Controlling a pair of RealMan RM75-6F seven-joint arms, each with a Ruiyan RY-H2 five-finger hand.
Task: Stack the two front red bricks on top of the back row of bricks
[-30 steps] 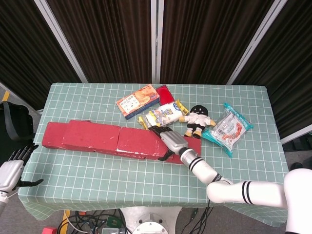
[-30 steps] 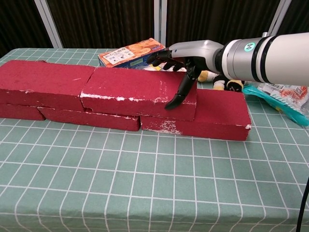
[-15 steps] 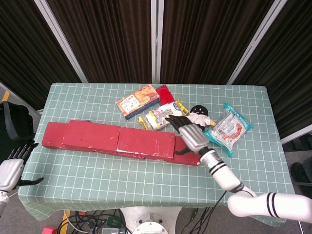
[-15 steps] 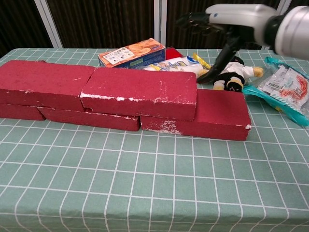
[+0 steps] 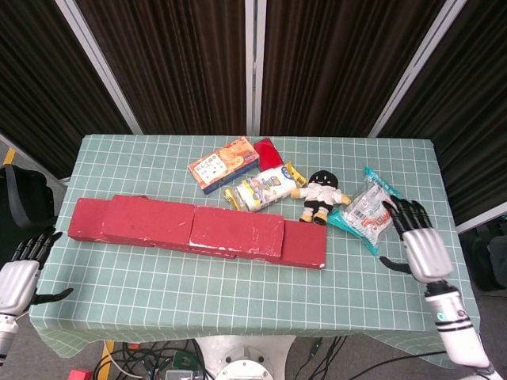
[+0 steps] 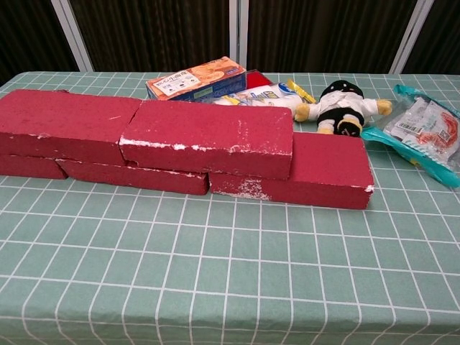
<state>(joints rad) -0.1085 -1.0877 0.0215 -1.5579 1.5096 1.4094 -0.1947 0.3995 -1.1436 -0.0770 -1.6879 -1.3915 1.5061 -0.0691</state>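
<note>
Green checked table (image 5: 238,293): 2 bricks (image 6: 208,136) lie stacked on our back row (image 6: 316,172); our left hand (image 5: 17,277) and right hand (image 5: 418,241) hang spread, empty.

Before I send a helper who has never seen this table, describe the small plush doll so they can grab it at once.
On the green checked tablecloth, look behind the right end of the long red brick wall. The small plush doll lies there between a white snack bag and a teal packet: the only soft toy, black-headed, white-bodied.
</note>
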